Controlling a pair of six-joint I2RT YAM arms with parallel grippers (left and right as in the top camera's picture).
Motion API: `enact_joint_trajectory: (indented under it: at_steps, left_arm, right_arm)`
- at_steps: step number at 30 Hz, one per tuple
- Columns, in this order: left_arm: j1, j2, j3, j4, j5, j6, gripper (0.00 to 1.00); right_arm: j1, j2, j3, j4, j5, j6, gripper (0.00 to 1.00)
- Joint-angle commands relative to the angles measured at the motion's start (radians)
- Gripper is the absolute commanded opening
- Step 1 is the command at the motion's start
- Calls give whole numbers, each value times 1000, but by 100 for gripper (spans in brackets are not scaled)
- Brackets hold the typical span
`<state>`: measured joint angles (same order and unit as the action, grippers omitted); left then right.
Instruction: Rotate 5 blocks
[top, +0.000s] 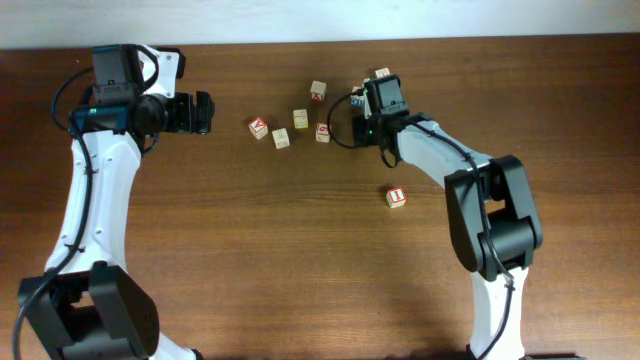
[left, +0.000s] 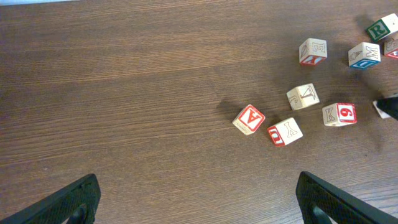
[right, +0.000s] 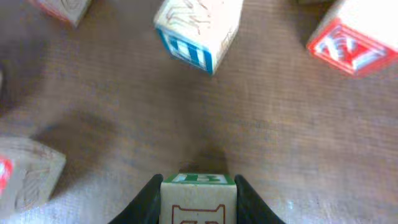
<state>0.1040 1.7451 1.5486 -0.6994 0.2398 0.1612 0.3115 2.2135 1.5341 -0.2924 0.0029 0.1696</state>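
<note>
Dark wood tabletop (top: 250, 260): the right gripper (right: 198, 182) is clamping a green-lettered block (right: 199, 205), with a blue-striped cube (right: 199, 31) lying just ahead. Its wrist should be turning level, clear of that neighbour. The left gripper (left: 199, 199) is hovering, jaws apart.

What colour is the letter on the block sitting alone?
Red. The lone block shows best in the overhead view.
</note>
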Motion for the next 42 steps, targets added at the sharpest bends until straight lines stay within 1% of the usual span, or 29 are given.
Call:
enact_joint_trajectory:
  at_steps: [1, 2, 3, 4, 5, 6, 8, 11, 13, 14, 15, 17, 19, 23, 24, 25, 27, 28, 29, 30, 32, 33, 34, 35, 36, 39, 42]
  left_arm:
    - [1, 2, 8, -1, 15, 9, 99]
    - [1, 2, 8, -1, 15, 9, 99]
    - [1, 2, 8, -1, 15, 9, 99]
    - [1, 2, 8, -1, 15, 9, 99]
    - [1, 2, 8, -1, 15, 9, 99]
    - [1, 2, 8, -1, 15, 9, 99]
    - [1, 2, 8, -1, 15, 9, 99]
    - [1, 2, 8, -1, 15, 10, 99]
    - [1, 2, 8, -1, 15, 9, 99]
    - [1, 2, 8, -1, 15, 9, 99]
    - [1, 2, 8, -1, 15, 9, 99]
    - [1, 2, 8, -1, 15, 10, 99]
    - [1, 2, 8, -1, 15, 9, 99]
    - [1, 2, 8, -1, 15, 9, 99]
    - [1, 2, 8, -1, 15, 9, 99]
    - [1, 2, 8, -1, 15, 9, 99]
    - [1, 2, 8, -1, 15, 9, 99]
    - [1, 2, 8, -1, 15, 9, 99]
    - [1, 2, 8, -1, 15, 9, 99]
    - [1, 2, 8, -1, 15, 9, 99]
    - [1, 2, 8, -1, 15, 9, 99]
    - [1, 2, 8, -1, 15, 9, 99]
    - [1, 2, 8, -1, 15, 9, 99]
    - [1, 2, 8, -1, 15, 9, 99]
    - [1, 2, 8, -1, 15, 9, 99]
    - [1, 2, 8, -1, 15, 9, 99]
    - [1, 2, 8, -1, 15, 9, 99]
  right_arm:
    - [4, -170, 10, -103, -38, 30, 24]
    - [4, -254, 10, -192, -101, 32, 24]
    - [4, -308, 10, -314, -106, 105, 23]
    - [4, -308, 9, -435, -159, 109, 23]
    - [18, -293, 7, -548, -164, 108, 23]
    - [47, -269, -16, -570, -132, 90, 23]
    - [78, -240, -71, -573, -122, 90, 23]
    - [83, -228, -143, -583, -96, 90, 23]
    - [81, -227, -155, -572, -65, 90, 24]
    - [81, -227, -155, -567, -59, 90, 29]
    - [81, -227, -155, -561, -58, 90, 30]
    - [81, -227, -155, -561, -58, 90, 31]
    - [81, -227, -155, -561, -58, 90, 36]
    - [81, -228, -154, -552, -50, 90, 39]
    - [80, -229, -137, -545, -50, 89, 39]
    - [80, -229, -37, -570, -43, 69, 40]
    - [80, -229, 97, -591, -44, 45, 41]
    - [82, -229, 192, -556, -54, 49, 44]
    - [82, -228, 231, -509, -68, 50, 47]
    - [82, -222, 259, -456, -86, 57, 48]
    - [105, -122, 291, -346, -76, 93, 48]
    - [116, -73, 291, -286, -69, 129, 48]
    - [121, -23, 291, -216, -62, 195, 49]
    - [121, 7, 291, -182, -62, 245, 52]
    - [122, 61, 291, -136, -58, 285, 52]
    - [129, 156, 291, -87, -5, 313, 51]
    - [140, 187, 291, -82, 1, 315, 51]
